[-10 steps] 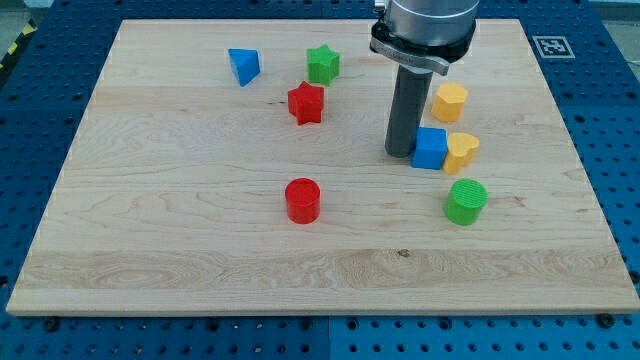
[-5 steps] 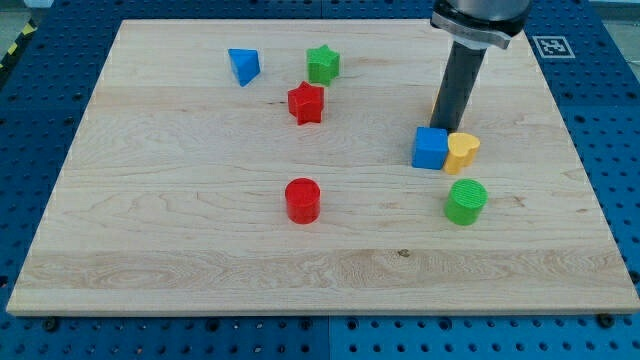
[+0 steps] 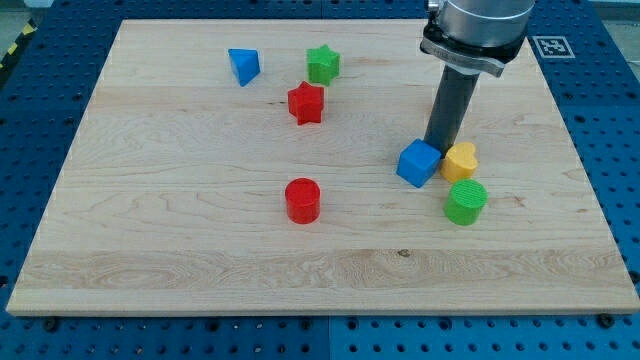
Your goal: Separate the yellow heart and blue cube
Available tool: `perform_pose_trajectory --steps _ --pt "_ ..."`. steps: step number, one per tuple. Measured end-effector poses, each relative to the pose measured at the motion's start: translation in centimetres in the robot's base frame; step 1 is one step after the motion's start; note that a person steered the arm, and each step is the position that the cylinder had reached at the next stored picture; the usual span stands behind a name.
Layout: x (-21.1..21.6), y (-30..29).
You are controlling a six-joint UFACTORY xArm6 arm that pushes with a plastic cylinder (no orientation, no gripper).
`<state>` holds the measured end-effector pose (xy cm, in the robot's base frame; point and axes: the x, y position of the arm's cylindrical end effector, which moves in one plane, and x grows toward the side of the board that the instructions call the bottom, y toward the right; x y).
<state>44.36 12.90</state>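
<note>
We work over a pale wooden board surface (image 3: 200, 230). Our dark rod carries no claw; my tip (image 3: 441, 147) sits at the top of the gap between the blue plastic cube (image 3: 418, 163), turned diamond-wise at its left, and the yellow plastic heart (image 3: 461, 161) at its right. A green ribbed cylinder (image 3: 466, 201) lies just below the heart.

Eight blocks are counted on the board (image 3: 200, 240): two blue (image 3: 419, 163) (image 3: 244, 66), two red (image 3: 306, 103) (image 3: 302, 200), two green (image 3: 323, 64) (image 3: 465, 202), two yellow (image 3: 461, 161). One rod is seen.
</note>
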Motion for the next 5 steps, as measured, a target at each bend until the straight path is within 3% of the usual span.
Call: perform_pose_trajectory --steps 3,5 --pt "1.4 -3.0" --pt "1.4 -15.6"
